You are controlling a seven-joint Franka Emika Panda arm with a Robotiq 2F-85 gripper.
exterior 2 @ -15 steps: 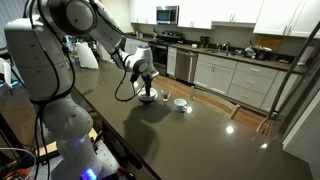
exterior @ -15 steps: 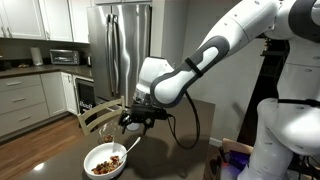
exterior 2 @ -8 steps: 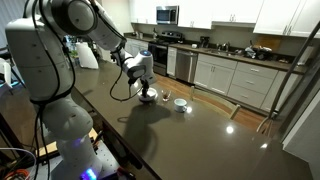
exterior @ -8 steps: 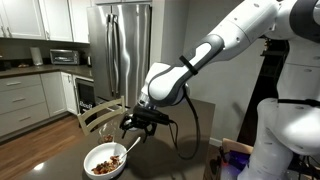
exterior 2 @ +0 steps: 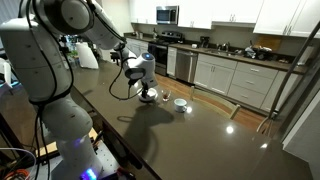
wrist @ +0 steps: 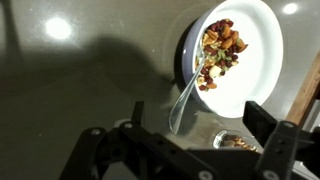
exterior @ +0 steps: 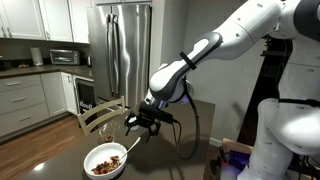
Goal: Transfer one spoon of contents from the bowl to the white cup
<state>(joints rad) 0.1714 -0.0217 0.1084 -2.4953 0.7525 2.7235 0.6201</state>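
The wide white bowl (wrist: pixel 250 75) lies at the upper right of the wrist view, with brown and reddish contents (wrist: pixel 220 45) heaped at its left side. The light spoon (wrist: pixel 188 92) rests in the heap, and its handle leans over the rim toward my gripper (wrist: pixel 198 120). The gripper hangs open above the table with nothing between its fingers (wrist: pixel 262 118). The small clear glass (wrist: pixel 236 143) shows just below the bowl with brown pieces inside. In both exterior views the gripper (exterior: pixel 143 122) (exterior 2: pixel 143 84) hovers beside the bowl (exterior: pixel 105 161) (exterior 2: pixel 147 98). The glass (exterior 2: pixel 180 104) stands beside it.
A dark glossy table (exterior 2: pixel 200 140) carries the bowl and glass. A wooden chair back (exterior: pixel 95 115) stands behind the bowl. A black cable (exterior: pixel 190 130) hangs from the arm. Kitchen counters (exterior 2: pixel 235 75) and a steel fridge (exterior: pixel 120 45) lie beyond.
The gripper has drifted slightly sideways and down beside the bowl, and the wrist has tilted. It has stayed open. The spoon, bowl and glass have not moved.
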